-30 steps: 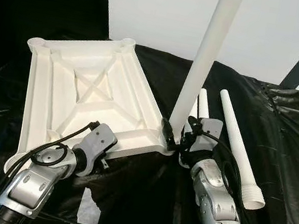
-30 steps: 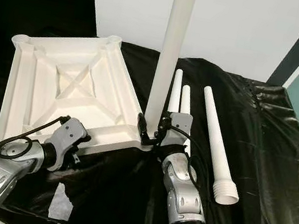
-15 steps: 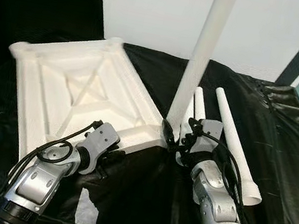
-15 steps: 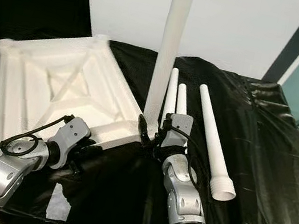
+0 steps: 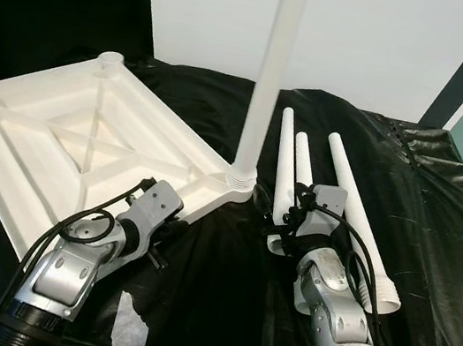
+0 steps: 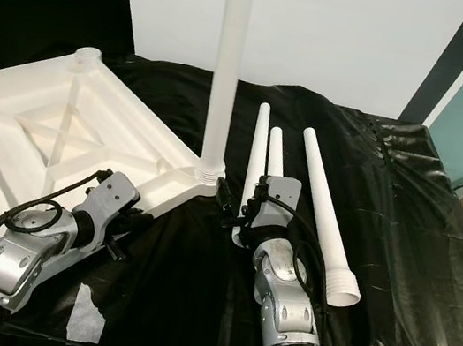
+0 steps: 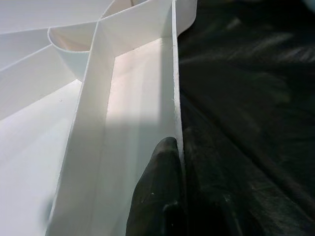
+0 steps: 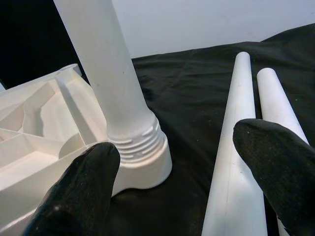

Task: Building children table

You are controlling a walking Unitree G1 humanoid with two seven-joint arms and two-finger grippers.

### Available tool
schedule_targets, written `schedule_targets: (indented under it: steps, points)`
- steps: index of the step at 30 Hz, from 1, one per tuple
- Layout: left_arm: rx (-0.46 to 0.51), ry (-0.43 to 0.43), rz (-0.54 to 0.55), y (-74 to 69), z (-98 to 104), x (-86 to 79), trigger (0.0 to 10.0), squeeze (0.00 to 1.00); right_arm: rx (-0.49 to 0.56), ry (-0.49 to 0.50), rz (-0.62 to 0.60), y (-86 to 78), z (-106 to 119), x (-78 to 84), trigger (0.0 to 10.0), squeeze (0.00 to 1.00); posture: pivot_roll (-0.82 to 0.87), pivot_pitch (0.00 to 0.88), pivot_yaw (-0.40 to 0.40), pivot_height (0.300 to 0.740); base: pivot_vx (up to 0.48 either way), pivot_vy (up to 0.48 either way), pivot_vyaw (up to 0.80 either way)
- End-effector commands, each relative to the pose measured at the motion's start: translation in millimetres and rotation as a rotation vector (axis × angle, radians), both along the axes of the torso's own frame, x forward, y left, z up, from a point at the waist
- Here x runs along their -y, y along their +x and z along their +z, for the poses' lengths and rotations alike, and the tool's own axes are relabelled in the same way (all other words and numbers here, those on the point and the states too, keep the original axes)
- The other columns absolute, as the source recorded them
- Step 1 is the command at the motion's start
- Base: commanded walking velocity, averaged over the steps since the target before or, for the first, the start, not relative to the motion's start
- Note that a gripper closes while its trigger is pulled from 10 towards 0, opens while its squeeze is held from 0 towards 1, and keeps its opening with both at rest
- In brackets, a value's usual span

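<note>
Left eye view: the smooth white plastic tabletop [image 5: 85, 138] lies upside down on crinkly black sheet [image 5: 439, 218], one round leg [image 5: 272, 73] upright in its corner, left gripper [image 7: 172, 196] pinching its thin rim, right gripper [image 8: 172, 182] wide open beside three loose legs [image 5: 336, 191].

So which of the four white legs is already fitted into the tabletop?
The upright leg, standing in the corner socket of the upside-down tabletop. The other three legs lie flat on the black sheet beside the right gripper.
</note>
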State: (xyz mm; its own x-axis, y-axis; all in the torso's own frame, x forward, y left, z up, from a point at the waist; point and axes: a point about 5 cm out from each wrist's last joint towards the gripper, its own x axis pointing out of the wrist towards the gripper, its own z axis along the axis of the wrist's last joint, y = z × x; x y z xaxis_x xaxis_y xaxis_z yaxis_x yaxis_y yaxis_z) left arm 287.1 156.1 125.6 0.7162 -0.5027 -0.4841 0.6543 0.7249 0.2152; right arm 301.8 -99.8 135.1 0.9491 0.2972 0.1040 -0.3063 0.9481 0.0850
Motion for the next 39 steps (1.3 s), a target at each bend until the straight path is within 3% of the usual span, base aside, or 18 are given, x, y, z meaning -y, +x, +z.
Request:
schedule_targets:
  steps: [1, 4, 5, 6, 7, 8, 9, 10, 15, 16, 22, 28, 30, 31, 34, 37, 39]
  points:
    - [0.126, 0.143, 0.402, 10.4, -3.3, -34.3, 0.0, 0.00, -0.011, 0.000, 0.007, 0.2, -0.7, -0.2, 10.0, 0.00, 0.07, 0.000, -0.030, 0.740, 0.000, 0.000, 0.00]
    - [0.145, 0.135, 0.399, 12.2, -1.0, -31.4, 0.0, 0.00, -0.012, -0.002, 0.009, 0.5, -1.0, -0.1, 10.0, 0.00, 0.07, 0.000, -0.030, 0.740, 0.000, 0.000, 0.00]
    - [0.155, 0.133, 0.392, 13.1, 0.4, -29.1, 2.5, 0.00, -0.013, -0.003, 0.010, 0.6, -1.3, -0.1, 10.0, 0.00, 0.07, 0.000, -0.030, 0.740, 0.000, 0.000, 0.00]
    - [0.155, 0.133, 0.392, 13.1, 0.4, -29.1, 2.5, 0.00, -0.013, -0.003, 0.010, 0.6, -1.3, -0.1, 10.0, 0.00, 0.07, 0.000, -0.030, 0.740, 0.000, 0.000, 0.00]
    - [0.154, 0.126, 0.382, 13.6, 0.6, -26.1, 10.0, 0.00, -0.014, -0.003, 0.011, 0.7, -1.5, -0.1, 10.0, 0.00, 0.07, 0.000, -0.029, 0.740, 0.000, 0.000, 0.00]
    - [0.148, 0.099, 0.375, 13.7, 1.5, -22.3, 10.0, 1.00, -0.018, -0.006, 0.014, 0.8, -2.0, -0.5, 10.0, 0.00, 0.07, 0.000, -0.028, 0.740, 0.000, 0.000, 0.00]
    - [0.148, 0.099, 0.375, 13.7, 1.5, -22.3, 10.0, 1.00, -0.018, -0.006, 0.014, 0.8, -2.0, -0.5, 10.0, 0.00, 0.07, 0.000, -0.028, 0.740, 0.000, 0.000, 0.00]
    - [0.165, 0.019, 0.350, 13.8, 8.0, -14.5, 10.0, 1.00, -0.031, -0.010, 0.037, 0.4, -4.0, -2.9, 10.0, 0.00, 0.06, 0.000, -0.026, 0.740, 0.000, 0.000, 0.00]
    - [0.209, -0.015, 0.330, 15.7, 17.3, -11.1, 10.0, 1.00, -0.045, -0.012, 0.056, -0.8, -6.2, -5.1, 10.0, 0.00, 0.06, 0.000, -0.024, 0.740, 0.000, 0.000, 0.00]
    - [0.244, -0.074, 0.293, 16.7, 30.2, -7.7, 10.0, 0.00, -0.059, -0.026, 0.074, -1.1, -8.5, -6.9, 10.0, 0.00, 0.07, 0.000, -0.029, 0.740, 0.000, 0.000, 0.00]
    - [0.303, -0.161, 0.211, 11.6, 50.9, -7.1, 10.0, 0.00, -0.072, -0.071, 0.115, 1.5, -9.8, -9.4, 10.0, 0.00, 0.07, 0.000, -0.032, 0.740, 0.000, 0.000, 0.00]
    - [0.324, -0.158, 0.205, 10.1, 55.4, -11.1, 10.0, 0.00, -0.068, -0.109, 0.134, 3.3, -9.2, -10.7, 10.0, 0.00, 0.08, 0.000, -0.035, 0.740, 0.000, 0.000, 0.00]
    - [0.375, -0.061, 0.253, 12.0, 60.4, -29.4, 10.0, 0.00, -0.076, -0.167, 0.179, 7.7, -9.4, -14.2, 10.0, 0.00, 0.09, 0.000, -0.045, 0.740, 0.000, 0.000, 0.00]
    - [0.375, -0.061, 0.253, 12.0, 60.4, -29.4, 10.0, 0.00, -0.076, -0.167, 0.179, 7.7, -9.4, -14.2, 10.0, 0.00, 0.09, 0.000, -0.045, 0.740, 0.000, 0.000, 0.00]
    - [0.428, 0.054, 0.310, 13.1, 65.3, -52.9, 10.0, 0.00, -0.105, -0.226, 0.220, 12.8, -13.1, -18.2, 10.0, 0.00, 0.10, 0.000, -0.053, 0.740, 0.000, 0.000, 0.00]
    - [0.443, 0.108, 0.341, 12.9, 67.1, -65.5, 10.0, 0.00, -0.137, -0.242, 0.248, 15.1, -16.4, -21.1, 10.0, 0.00, 0.10, 0.000, -0.057, 0.740, 0.000, 0.000, 0.00]
    - [0.443, 0.108, 0.341, 12.9, 67.1, -65.5, 10.0, 0.00, -0.137, -0.242, 0.248, 15.1, -16.4, -21.1, 10.0, 0.00, 0.10, 0.000, -0.057, 0.740, 0.000, 0.000, 0.00]
